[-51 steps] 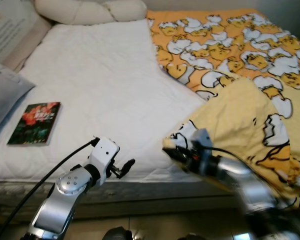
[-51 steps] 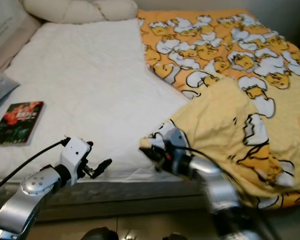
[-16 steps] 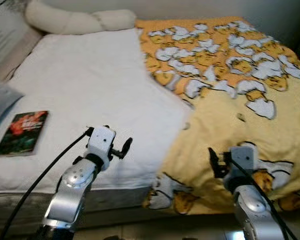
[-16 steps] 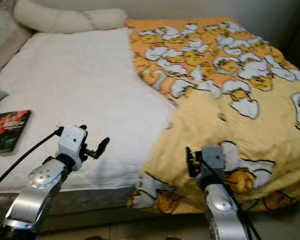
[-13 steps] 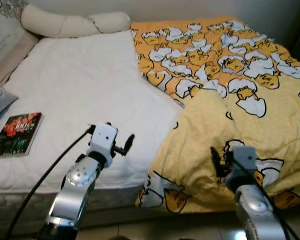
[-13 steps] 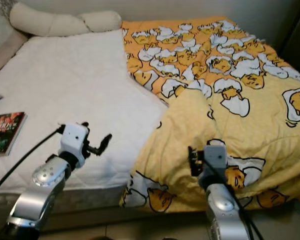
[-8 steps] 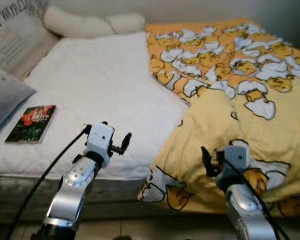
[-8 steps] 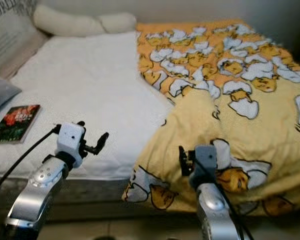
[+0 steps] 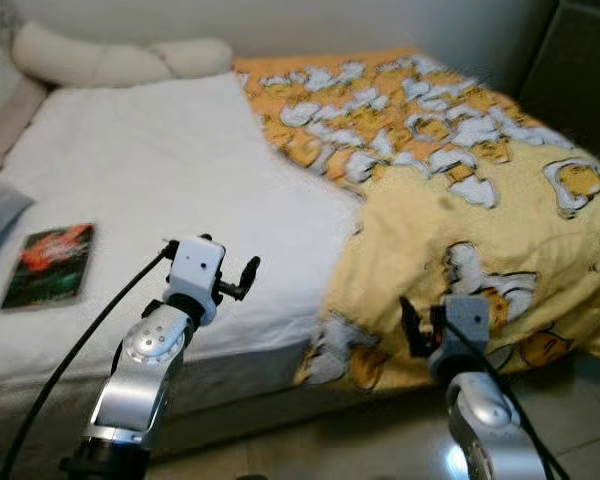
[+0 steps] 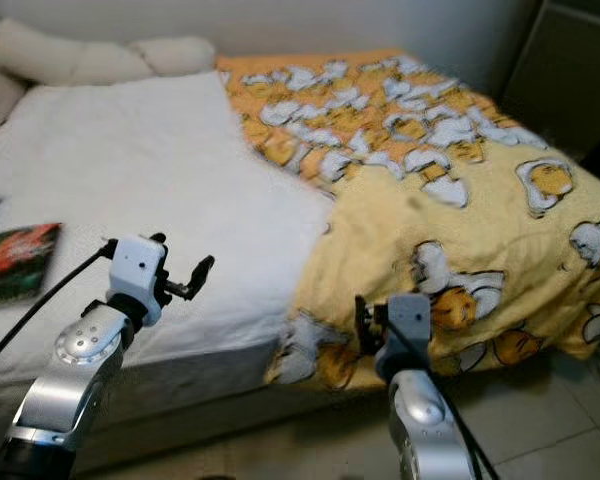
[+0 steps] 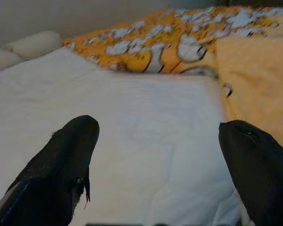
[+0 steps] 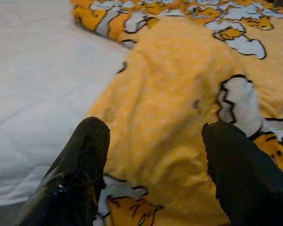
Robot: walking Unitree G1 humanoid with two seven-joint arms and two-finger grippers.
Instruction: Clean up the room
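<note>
Left tool (image 11: 155, 160): fingers spread apart, hovering over the white bed (image 9: 150, 170).
Right tool (image 12: 153, 160): fingers apart, hanging above the yellow blanket (image 9: 460, 200).
Blanket: draping over the bed's right side.
Book (image 9: 48, 264): lying at the bed's left.

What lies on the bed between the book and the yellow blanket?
Between the book and the blanket lies bare white mattress cover, as the left eye view shows. The open left gripper hangs before its front edge.
</note>
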